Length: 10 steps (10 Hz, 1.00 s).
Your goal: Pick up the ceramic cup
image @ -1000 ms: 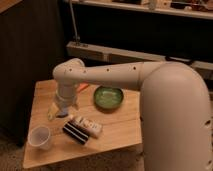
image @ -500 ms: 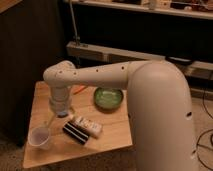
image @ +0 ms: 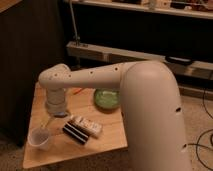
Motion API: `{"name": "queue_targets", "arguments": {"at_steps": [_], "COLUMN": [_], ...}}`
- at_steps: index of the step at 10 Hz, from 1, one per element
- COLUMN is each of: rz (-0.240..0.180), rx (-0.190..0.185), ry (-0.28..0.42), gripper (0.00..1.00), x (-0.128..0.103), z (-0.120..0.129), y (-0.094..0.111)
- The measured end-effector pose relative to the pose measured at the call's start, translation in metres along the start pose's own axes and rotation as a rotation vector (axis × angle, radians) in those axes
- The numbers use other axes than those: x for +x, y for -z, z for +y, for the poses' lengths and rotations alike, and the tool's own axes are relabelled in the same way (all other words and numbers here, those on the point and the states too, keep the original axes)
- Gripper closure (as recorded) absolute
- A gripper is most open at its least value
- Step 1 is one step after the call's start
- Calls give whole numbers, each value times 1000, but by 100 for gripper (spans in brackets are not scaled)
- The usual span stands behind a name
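**Hanging Low Over a Small Wooden Table (image: pixel 107 142)**

A dim room is lying behind the scene, with a dark panel (image: pixel 27 47) standing on the left and a pale metal shelf rail (image: pixel 130 54) running along the back. The robot's bulky white arm (image: pixel 145 100) is filling the right side and stretching leftward across the tabletop. A wide green bowl (image: pixel 106 98) is sitting toward the table's far side. Two packets are lying side by side near the middle, a white box (image: pixel 87 126) and a dark striped packet (image: pixel 75 134); their print is too small to read. The ceramic cup (image: pixel 40 138) is standing upright at the near left corner. The gripper (image: pixel 48 122) is pointing down high above the table, near the cup; whether it is wide or closed cannot be told.
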Motion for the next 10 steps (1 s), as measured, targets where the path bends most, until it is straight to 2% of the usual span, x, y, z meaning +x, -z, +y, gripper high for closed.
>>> {"name": "queue_targets", "arguments": {"at_steps": [1,3,10], "rz": [0,8,39], "rx": [-1,11,35], "ry": [4,17,42], "gripper": [25,44,47], "x": [-1,-3,-25], "z": [3,8,22], "y": [-3,-15,-55]}}
